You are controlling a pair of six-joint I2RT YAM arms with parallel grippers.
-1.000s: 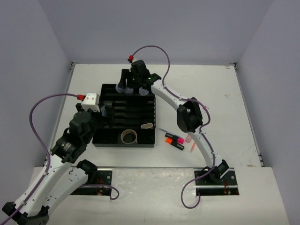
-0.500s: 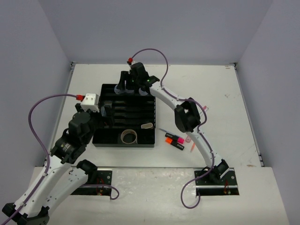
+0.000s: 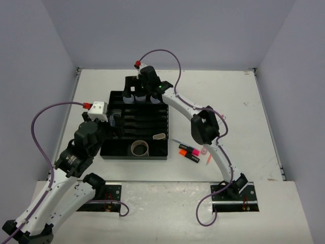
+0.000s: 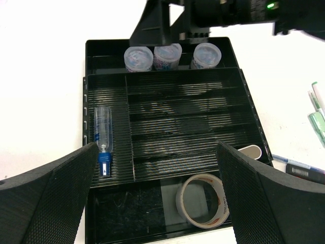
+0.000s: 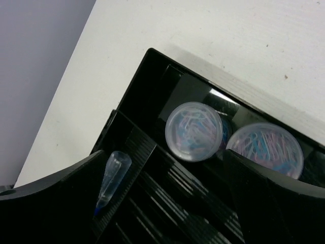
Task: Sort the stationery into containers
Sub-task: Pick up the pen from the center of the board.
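Note:
The black tray (image 3: pixel 134 157) lies between the arms. Three clear tubs stand in its far compartment, with one tub (image 4: pixel 138 58) at the left, one (image 4: pixel 167 56) in the middle and one (image 4: pixel 206 55) at the right. My right gripper (image 3: pixel 140 91) hangs open just above them, and two tubs (image 5: pixel 194 131) show below its empty jaws (image 5: pixel 167 203). A blue-capped tube (image 4: pixel 103 137) lies in the left section. The grey tape roll (image 4: pixel 203 201) leans in the near compartment. My left gripper (image 4: pixel 157 203) is open and empty over the tray's near left side (image 3: pixel 114 124).
Orange (image 3: pixel 184 151) and pink highlighters (image 3: pixel 193 152) lie on the table right of the tray, with thin pens (image 3: pixel 177 142) and a pink pen (image 3: pixel 209 158) nearby. A small white oval piece (image 3: pixel 159 136) sits in the tray's right end. Grey walls enclose the table.
My right gripper has opened and let go of a tub in the far compartment, shifting slightly left. The left arm has not moved.

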